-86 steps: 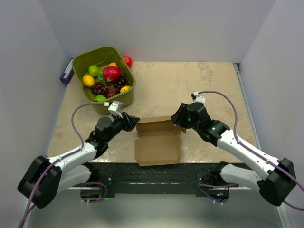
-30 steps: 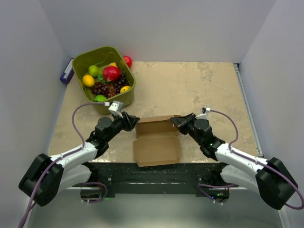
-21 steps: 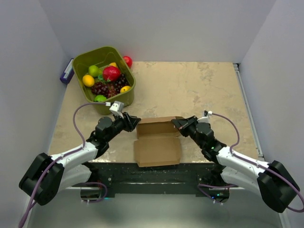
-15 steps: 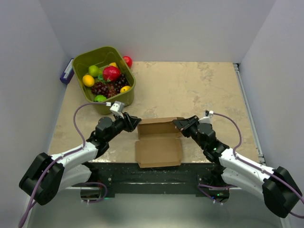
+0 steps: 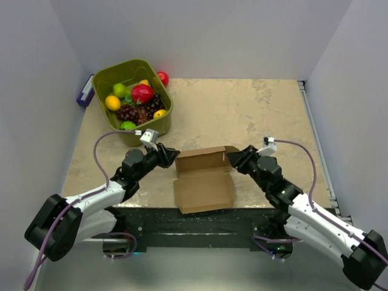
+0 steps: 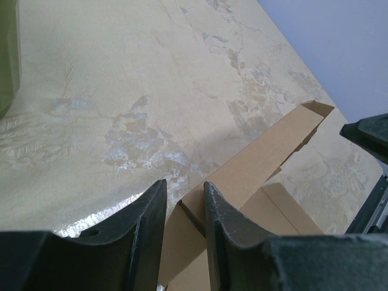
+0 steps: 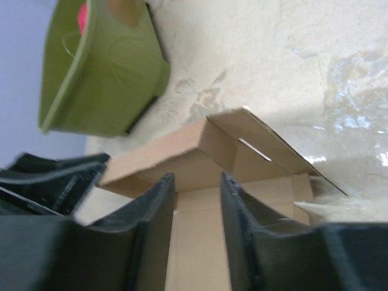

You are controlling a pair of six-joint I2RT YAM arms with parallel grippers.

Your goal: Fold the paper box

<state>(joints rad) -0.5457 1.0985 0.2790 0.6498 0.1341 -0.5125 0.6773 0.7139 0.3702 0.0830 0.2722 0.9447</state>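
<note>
Bin: olive-green bin at the table's far left, and it's loaded with fruit.
Top of the pile: red apple, dark grapes right below it.
Left rim: lemon, green fruit just behind.
Outside the bin: red ball just beside the far corner.
Left edge: a purple item, too small to name.
Table: beige, marbled.

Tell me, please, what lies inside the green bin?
A red fruit, dark grapes, a yellow fruit and a green fruit show. The green bin's floor is hidden beneath them.
</note>
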